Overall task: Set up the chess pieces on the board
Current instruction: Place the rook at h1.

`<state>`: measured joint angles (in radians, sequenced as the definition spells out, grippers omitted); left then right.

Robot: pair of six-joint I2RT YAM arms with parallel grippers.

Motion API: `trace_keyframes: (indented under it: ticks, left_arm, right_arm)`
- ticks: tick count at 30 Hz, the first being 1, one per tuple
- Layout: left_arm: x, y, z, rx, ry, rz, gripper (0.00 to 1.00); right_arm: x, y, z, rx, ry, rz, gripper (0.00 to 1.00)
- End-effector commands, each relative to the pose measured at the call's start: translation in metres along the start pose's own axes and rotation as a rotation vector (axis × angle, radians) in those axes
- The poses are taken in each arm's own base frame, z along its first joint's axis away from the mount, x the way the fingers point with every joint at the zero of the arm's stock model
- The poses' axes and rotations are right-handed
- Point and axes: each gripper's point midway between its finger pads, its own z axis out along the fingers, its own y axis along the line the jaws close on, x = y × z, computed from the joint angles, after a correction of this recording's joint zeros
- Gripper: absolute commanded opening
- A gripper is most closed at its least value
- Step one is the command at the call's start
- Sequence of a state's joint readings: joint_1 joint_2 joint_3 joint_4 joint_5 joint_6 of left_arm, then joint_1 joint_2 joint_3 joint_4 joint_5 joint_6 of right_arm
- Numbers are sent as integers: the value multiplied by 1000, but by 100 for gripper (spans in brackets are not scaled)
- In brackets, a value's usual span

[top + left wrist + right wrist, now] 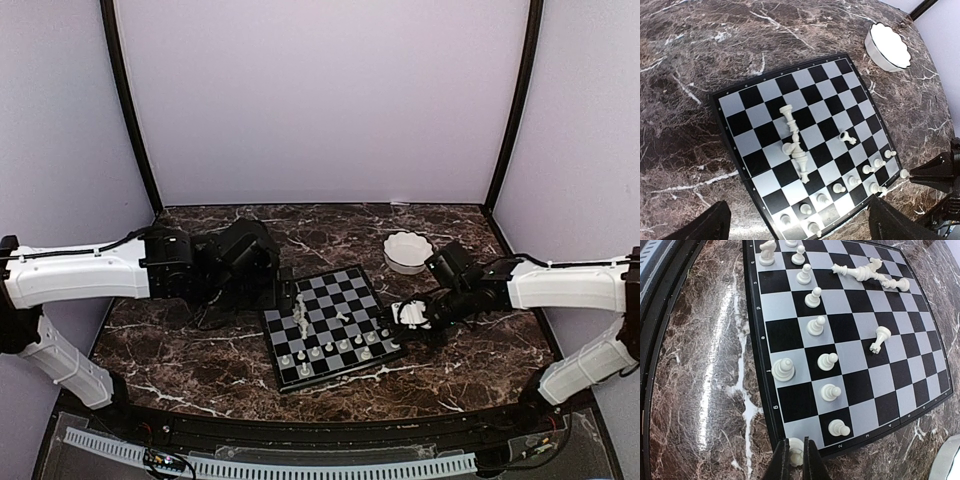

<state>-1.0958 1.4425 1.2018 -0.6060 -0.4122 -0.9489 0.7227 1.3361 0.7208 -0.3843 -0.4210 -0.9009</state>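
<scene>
While beside the board [785, 335], chess piece [796, 445] inside right claw [795, 460].

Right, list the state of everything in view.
board, lying flat, partly set.
pawn row, upright along one edge.
centre pile of pieces, lying toppled.
lone piece, tipped over.
bowl, upright, empty.
left gripper, open, holding nothing.
right gripper, shut on the edge piece at the board's rim.

The table [180, 370] is seen whole from high behind. The board [330, 325] is viewed from above by both wrist cameras, nearer by the right, and is shared by all views.
</scene>
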Motion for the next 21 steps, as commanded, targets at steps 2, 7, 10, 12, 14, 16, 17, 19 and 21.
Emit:
trace_keyframes:
  ticks: [2,7,10,12,14,16,17,19,21]
  left_arm:
    - [5,14,-11,19,15,-95,99]
    - [6,15,-12,22,22,-106,98]
    - [5,14,-12,27,16,-110,98]
    - [4,13,-12,31,13,-110,97]
    - [4,12,-11,33,12,-107,97]
    - [5,11,-10,34,14,-104,97]
    - [4,11,-10,35,13,-104,97]
    - [4,10,-10,38,14,-102,97]
    - [4,9,-10,42,14,-98,96]
  right_arm:
    - [-3,-6,11,26,-16,-37,0]
    - [1,-5,18,6,-4,-52,0]
    - [5,-4,21,-10,11,-61,0]
    - [6,-2,22,-20,14,-61,0]
    - [7,-2,23,-21,18,-54,0]
    - [8,-2,25,-22,20,-48,0]
    - [9,-2,25,-21,22,-42,0]
    - [9,-3,25,-15,25,-34,0]
    - [10,-5,26,-6,27,-26,1]
